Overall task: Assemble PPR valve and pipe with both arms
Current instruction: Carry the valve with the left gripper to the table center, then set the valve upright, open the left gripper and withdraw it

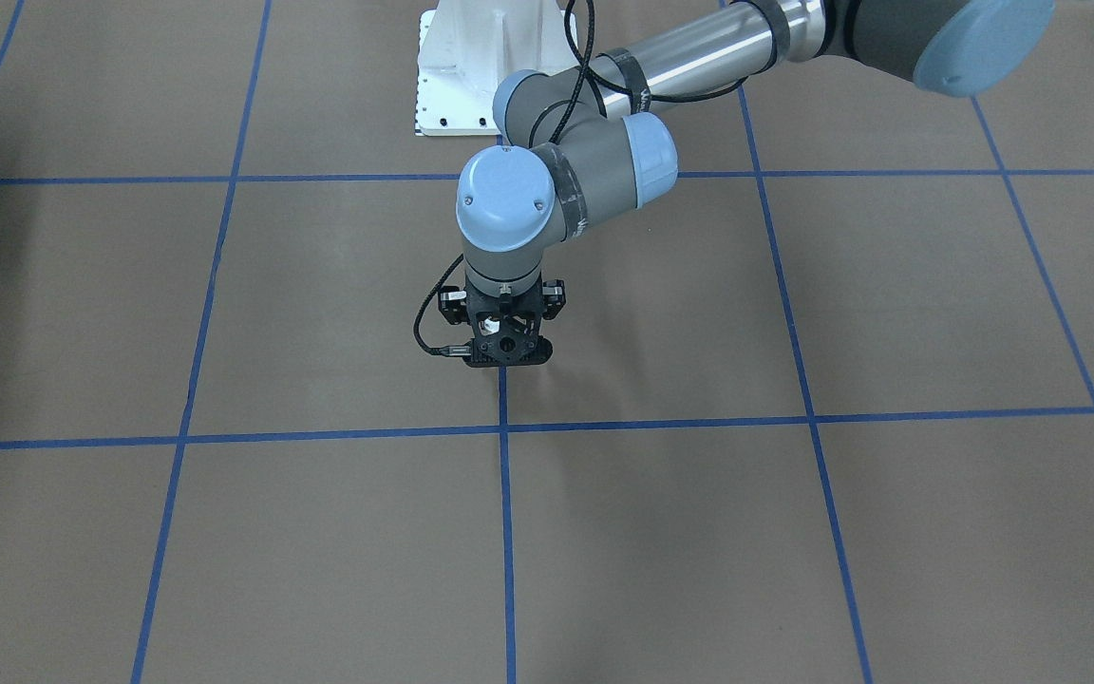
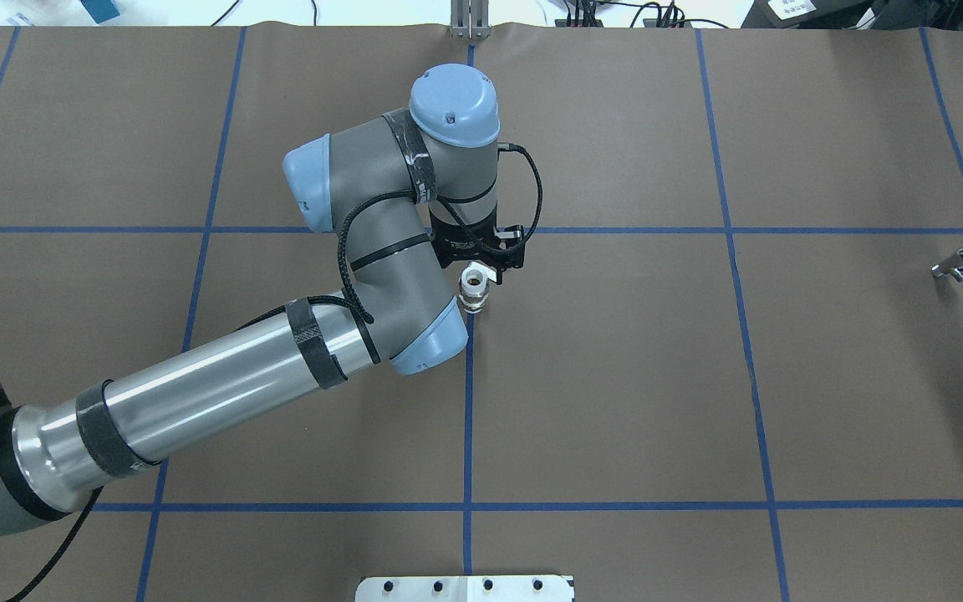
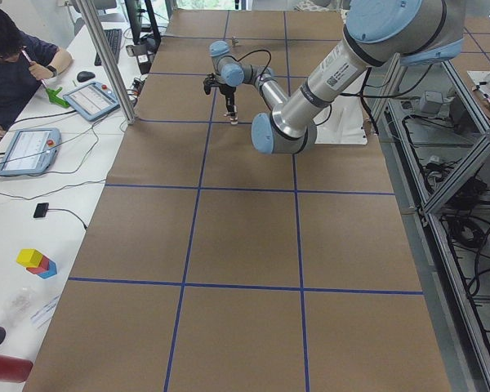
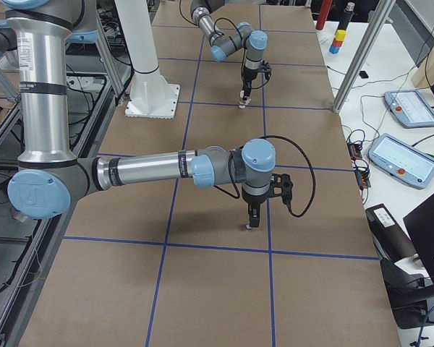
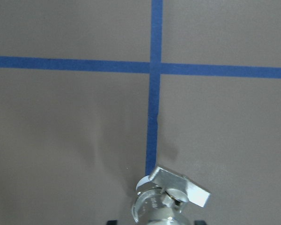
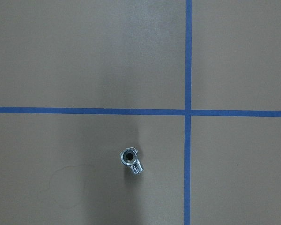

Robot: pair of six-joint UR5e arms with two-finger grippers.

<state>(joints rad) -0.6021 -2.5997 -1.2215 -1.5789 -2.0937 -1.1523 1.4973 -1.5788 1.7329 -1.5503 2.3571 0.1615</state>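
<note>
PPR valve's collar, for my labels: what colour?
PPR valve collar is white; overhead exterior view shows it best.

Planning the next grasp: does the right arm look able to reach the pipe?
Probably yes: the right tool hovers above the pipe, which sits alone on bare paper, nothing between.

Brown table (image 1: 936,304), blue tape grid (image 1: 503,428)

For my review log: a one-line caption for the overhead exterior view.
Left end effector at the PPR valve on a blue tape line; a small silvery part lies far right.
</note>
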